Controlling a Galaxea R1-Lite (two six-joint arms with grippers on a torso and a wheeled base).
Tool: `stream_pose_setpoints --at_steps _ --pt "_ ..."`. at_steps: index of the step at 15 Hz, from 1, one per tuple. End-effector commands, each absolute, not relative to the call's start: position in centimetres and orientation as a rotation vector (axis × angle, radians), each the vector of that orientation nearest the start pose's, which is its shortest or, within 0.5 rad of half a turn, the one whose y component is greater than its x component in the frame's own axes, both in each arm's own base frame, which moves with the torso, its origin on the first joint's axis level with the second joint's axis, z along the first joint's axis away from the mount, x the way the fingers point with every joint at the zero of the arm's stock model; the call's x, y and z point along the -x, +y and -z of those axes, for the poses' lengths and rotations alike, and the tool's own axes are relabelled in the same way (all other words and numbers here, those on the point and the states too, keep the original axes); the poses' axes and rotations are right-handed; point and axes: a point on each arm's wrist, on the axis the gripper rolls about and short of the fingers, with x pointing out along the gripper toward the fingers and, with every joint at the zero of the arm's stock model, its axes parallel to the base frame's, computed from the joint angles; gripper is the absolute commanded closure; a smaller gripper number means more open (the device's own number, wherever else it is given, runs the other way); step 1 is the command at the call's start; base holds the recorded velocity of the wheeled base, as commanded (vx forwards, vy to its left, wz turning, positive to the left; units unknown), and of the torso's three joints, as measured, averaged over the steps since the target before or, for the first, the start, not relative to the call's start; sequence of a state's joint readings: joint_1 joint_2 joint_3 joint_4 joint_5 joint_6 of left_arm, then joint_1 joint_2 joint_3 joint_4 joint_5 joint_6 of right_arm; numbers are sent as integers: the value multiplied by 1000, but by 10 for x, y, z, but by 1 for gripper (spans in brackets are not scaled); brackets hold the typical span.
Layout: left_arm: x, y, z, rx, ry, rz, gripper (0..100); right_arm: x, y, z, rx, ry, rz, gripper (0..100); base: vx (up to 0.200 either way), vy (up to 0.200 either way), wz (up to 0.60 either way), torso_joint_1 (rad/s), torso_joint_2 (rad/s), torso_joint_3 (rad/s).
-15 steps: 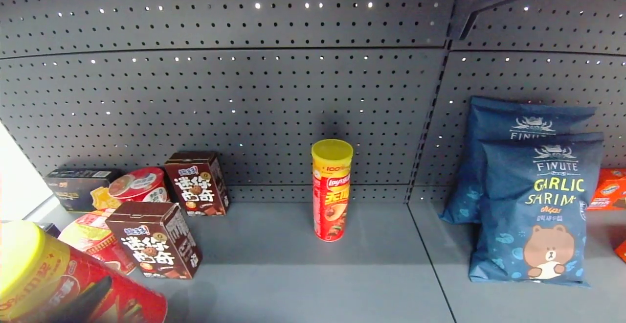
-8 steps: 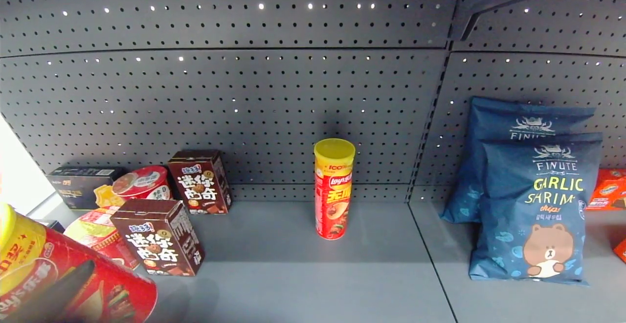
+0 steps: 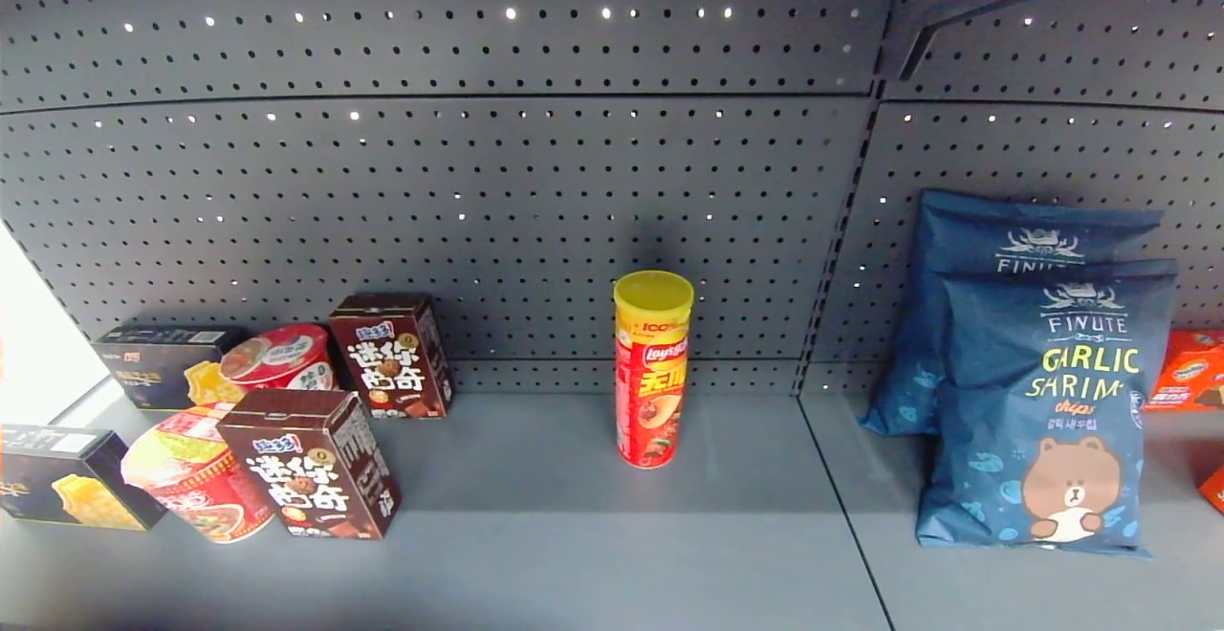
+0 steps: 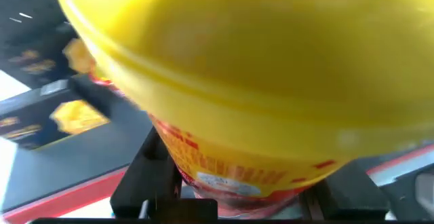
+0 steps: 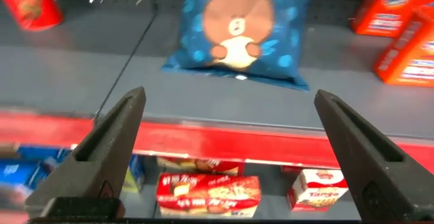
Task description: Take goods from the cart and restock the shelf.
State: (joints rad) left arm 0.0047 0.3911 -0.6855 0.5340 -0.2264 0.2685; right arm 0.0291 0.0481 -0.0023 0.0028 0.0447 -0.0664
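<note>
One crisp can (image 4: 258, 81), red with a yellow lid, is the item I have in hand. It is clamped between the dark fingers of the left tool (image 4: 244, 193) and sits so close to the wrist camera that I cannot judge its tilt. Past it I glimpse a black box (image 4: 47, 115), so I judge the load is well to the left of the standing can (image 3: 653, 368) and out in front of the shelf (image 3: 574, 554), not yet over it. The best landing spot looks like the bare stretch just left of the standing can, between it and the brown boxes (image 3: 306, 464). To do this well, I would first lift the base above the red lip (image 5: 271, 142) along the shelf's front. Then I would carry the can in upright and lower it close beside the standing can without touching it. A nudge could easily topple something that tall and narrow. I would loosen the grip only once the base sits flat, then back straight out. The right tool (image 5: 229, 95) is spread wide and holds nothing. It hangs to the right of the standing can, facing the bear bag (image 5: 237, 20), and I would leave it parked there.
</note>
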Motion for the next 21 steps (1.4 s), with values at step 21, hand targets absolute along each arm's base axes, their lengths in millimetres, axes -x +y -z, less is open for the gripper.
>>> stream_pose_setpoints --at_steps 21 --pt "35 -7 -193 -191 214 178 100 -253 135 -182 71 184 -885 0 0 0 0 0 0 0"
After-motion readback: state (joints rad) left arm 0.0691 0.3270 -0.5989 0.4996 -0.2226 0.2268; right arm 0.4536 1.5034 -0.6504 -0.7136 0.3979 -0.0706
